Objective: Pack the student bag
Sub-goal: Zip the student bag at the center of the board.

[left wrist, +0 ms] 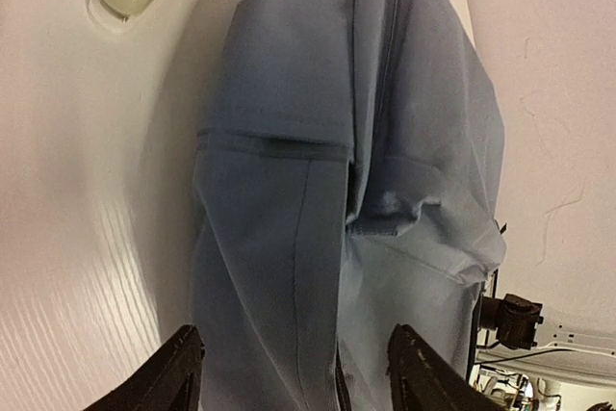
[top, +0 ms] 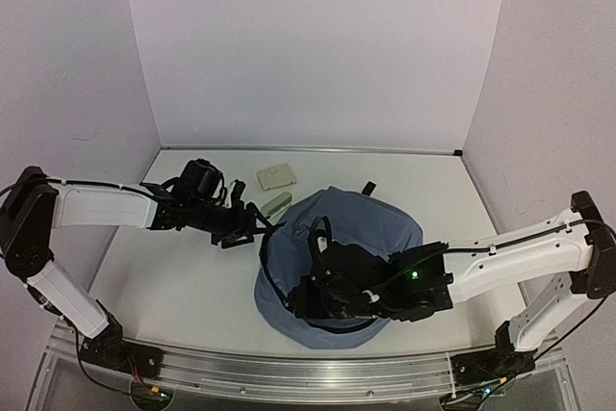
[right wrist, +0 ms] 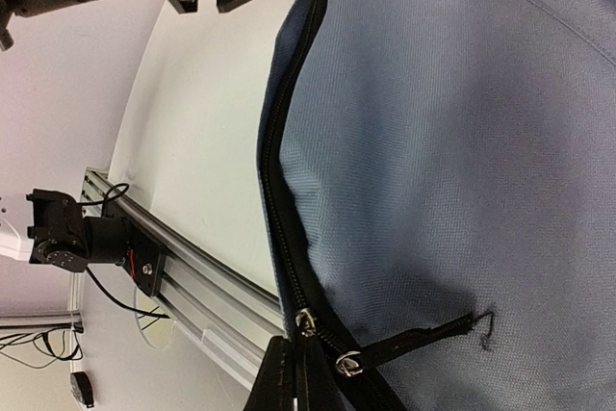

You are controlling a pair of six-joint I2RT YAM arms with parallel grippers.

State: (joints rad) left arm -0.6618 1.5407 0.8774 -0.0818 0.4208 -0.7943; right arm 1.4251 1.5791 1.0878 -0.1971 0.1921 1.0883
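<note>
White table [top: 173,276], student bag [top: 371,223] just ahead of left pincer [top: 248,226] (jaws apart)

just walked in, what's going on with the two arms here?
Both arms are at the student bag, which lies on the table. The left gripper is open at the bag's left side, holding nothing. The right gripper is shut at the zipper near the pulls; whether it pinches fabric is unclear. A flat cream block and a pale oblong item lie beyond the bag, not yet packed.
</note>
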